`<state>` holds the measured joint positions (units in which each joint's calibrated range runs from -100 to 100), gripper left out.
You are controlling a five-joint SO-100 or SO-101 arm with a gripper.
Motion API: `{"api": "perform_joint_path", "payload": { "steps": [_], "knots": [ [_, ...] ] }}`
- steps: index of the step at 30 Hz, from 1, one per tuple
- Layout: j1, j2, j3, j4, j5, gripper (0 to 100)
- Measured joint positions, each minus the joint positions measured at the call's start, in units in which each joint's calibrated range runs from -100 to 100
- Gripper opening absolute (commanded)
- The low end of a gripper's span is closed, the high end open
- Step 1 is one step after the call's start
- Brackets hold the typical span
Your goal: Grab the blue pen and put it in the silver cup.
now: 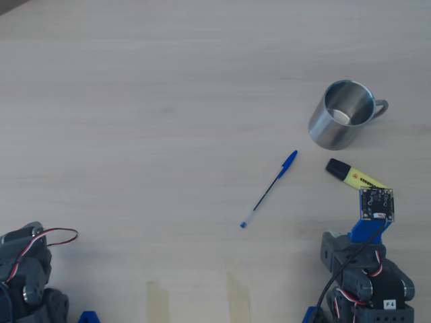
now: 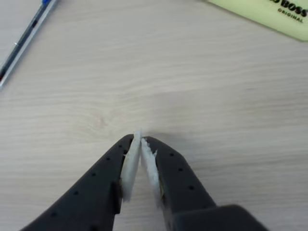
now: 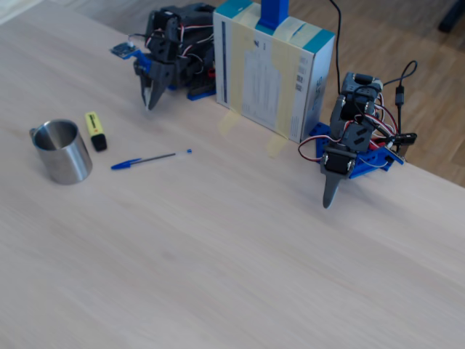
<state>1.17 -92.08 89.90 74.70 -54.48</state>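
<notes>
My pincer (image 2: 140, 139) is pressed together with nothing in it, tips just above the bare table (image 2: 202, 96). The blue pen (image 1: 269, 188) lies flat on the wood, well apart from me, in the overhead view. The silver cup (image 1: 340, 124) stands upright beyond a yellow highlighter (image 1: 353, 175).

We're counting one pen (image 1: 269, 188), one cup (image 1: 342, 122), one highlighter (image 1: 355, 176), one box (image 3: 272, 69), and we're seeing two arms (image 3: 166, 54) at the table's (image 3: 218, 254) edge, two tape strips (image 1: 158, 301).
</notes>
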Motion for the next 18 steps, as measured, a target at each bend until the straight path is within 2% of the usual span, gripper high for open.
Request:
{"api": "perform_joint_path", "payload": {
  "steps": [14, 18],
  "knots": [
    [-2.8, 13.2, -14.3, -0.1, -0.1, 3],
    [-3.6, 16.0, -17.2, -0.1, -1.4, 10]
  ]
}}
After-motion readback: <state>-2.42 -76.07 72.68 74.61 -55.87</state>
